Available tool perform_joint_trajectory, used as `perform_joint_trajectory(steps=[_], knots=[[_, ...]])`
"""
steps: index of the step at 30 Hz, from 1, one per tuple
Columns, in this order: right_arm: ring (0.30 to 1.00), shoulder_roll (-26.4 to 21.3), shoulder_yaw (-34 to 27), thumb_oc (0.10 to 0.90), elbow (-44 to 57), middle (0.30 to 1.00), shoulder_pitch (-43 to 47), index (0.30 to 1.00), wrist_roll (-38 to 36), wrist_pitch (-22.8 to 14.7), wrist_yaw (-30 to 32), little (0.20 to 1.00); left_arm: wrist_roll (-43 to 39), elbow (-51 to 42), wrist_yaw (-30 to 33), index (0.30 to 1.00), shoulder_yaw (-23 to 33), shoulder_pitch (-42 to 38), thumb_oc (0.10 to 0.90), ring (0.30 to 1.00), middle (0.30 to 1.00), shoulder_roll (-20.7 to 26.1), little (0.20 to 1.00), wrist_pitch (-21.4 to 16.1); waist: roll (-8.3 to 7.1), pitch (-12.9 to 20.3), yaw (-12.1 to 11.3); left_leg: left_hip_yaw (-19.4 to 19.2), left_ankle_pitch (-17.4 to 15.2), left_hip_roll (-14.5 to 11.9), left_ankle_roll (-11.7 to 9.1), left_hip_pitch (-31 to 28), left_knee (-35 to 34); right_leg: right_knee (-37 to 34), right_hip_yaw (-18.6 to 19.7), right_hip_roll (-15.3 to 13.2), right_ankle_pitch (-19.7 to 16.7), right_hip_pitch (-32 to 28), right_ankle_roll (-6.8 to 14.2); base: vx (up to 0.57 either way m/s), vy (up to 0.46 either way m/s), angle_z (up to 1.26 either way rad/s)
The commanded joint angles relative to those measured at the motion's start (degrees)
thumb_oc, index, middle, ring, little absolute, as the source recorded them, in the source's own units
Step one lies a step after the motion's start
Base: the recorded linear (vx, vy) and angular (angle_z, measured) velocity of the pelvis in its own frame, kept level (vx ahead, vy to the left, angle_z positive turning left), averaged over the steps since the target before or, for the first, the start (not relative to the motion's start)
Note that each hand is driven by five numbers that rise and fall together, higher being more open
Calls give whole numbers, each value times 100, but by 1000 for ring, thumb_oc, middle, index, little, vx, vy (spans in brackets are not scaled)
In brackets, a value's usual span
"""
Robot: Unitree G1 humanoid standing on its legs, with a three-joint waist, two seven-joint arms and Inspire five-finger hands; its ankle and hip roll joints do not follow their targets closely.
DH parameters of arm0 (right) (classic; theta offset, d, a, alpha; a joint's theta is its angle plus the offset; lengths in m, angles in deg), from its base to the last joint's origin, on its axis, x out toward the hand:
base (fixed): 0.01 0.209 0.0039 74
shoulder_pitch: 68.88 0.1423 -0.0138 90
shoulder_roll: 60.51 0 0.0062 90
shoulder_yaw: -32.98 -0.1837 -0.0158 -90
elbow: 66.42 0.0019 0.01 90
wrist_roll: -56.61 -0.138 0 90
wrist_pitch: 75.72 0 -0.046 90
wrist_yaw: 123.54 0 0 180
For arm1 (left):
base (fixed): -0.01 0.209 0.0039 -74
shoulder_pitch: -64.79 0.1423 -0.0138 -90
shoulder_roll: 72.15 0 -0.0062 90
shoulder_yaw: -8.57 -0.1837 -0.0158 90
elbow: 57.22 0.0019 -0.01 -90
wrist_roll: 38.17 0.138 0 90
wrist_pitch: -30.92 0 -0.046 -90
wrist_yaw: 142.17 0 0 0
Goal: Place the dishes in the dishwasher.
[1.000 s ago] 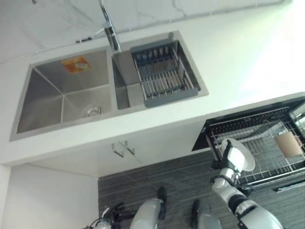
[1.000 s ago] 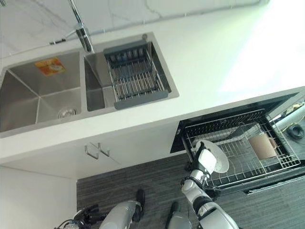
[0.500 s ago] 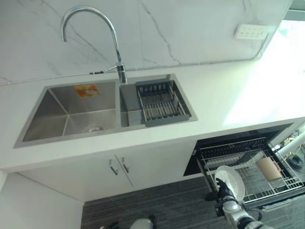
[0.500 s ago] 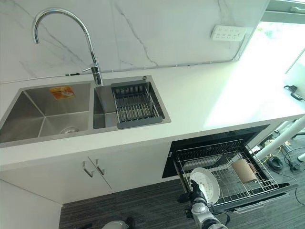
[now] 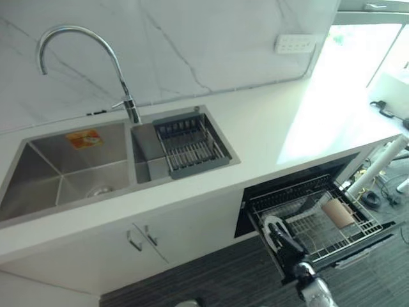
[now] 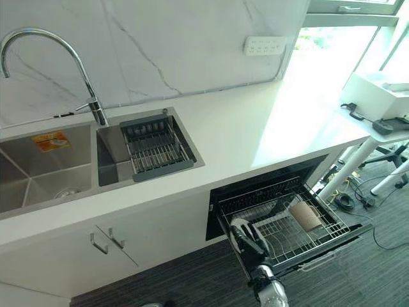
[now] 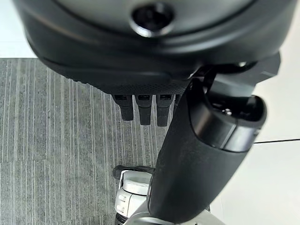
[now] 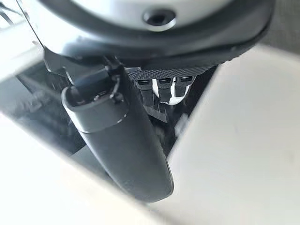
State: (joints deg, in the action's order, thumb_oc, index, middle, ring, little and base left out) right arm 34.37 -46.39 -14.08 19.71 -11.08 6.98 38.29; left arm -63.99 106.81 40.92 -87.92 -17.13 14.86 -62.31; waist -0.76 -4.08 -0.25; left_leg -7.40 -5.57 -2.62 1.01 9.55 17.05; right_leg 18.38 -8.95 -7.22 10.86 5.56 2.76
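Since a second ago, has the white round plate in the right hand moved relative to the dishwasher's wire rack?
Yes. The white round plate has shifted at the wire rack's front left corner, right hand on it.

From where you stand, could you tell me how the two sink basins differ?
The left basin is the wider one and bare steel inside, with its drain in view and an orange sticker on its back wall. The right basin is narrower, and a dark draining rack spans most of it, so little of its bottom shows. The tap stands behind the divider between them. Both are stainless steel, set in the same white counter.
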Motion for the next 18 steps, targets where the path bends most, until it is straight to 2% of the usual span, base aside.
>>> perform_joint_trajectory(steps=[1,7,8,10,13,18], knots=[[900,136,-46,800,1070,900,474,900,-132,-250,-414,900,-90,-61,47,900,45,113,800,900,900,78,900,-246,-35,-103,-66,207,-247,-252,-265,-125,13,-119,-87,-258,-355,-3,259,6,-13,-4],[900,24,72,800,2304,900,474,900,335,-539,-97,900,-105,-230,149,900,119,158,800,900,900,41,900,-170,-81,-80,-38,219,-244,-252,-246,-121,13,-119,-25,-215,-351,2,257,0,0,0],[900,-85,67,800,2597,900,497,900,784,-742,111,900,-98,-266,164,900,150,178,800,900,900,44,900,-148,-90,-69,-41,224,-245,-251,-248,-121,13,-119,-18,-206,-353,0,261,0,0,0],[900,-273,71,800,2944,900,536,900,897,-814,208,900,-113,-266,159,900,182,178,800,900,900,69,900,-134,-105,-66,-41,221,-244,-253,-247,-117,13,-119,-5,-195,-356,3,261,0,0,0],[900,-479,28,800,3219,900,583,900,1284,-975,777,900,-137,-239,165,900,206,180,800,900,900,89,900,-125,-129,-57,-43,218,-248,-254,-249,-123,13,-119,5,-176,-357,-7,259,0,0,0],[900,-575,-185,800,3120,900,592,900,1205,-1058,892,900,-117,-85,134,900,247,202,800,900,900,65,900,-256,-150,-48,-55,225,-262,-261,-254,-128,13,-119,-8,-159,-343,-21,248,0,0,0]])
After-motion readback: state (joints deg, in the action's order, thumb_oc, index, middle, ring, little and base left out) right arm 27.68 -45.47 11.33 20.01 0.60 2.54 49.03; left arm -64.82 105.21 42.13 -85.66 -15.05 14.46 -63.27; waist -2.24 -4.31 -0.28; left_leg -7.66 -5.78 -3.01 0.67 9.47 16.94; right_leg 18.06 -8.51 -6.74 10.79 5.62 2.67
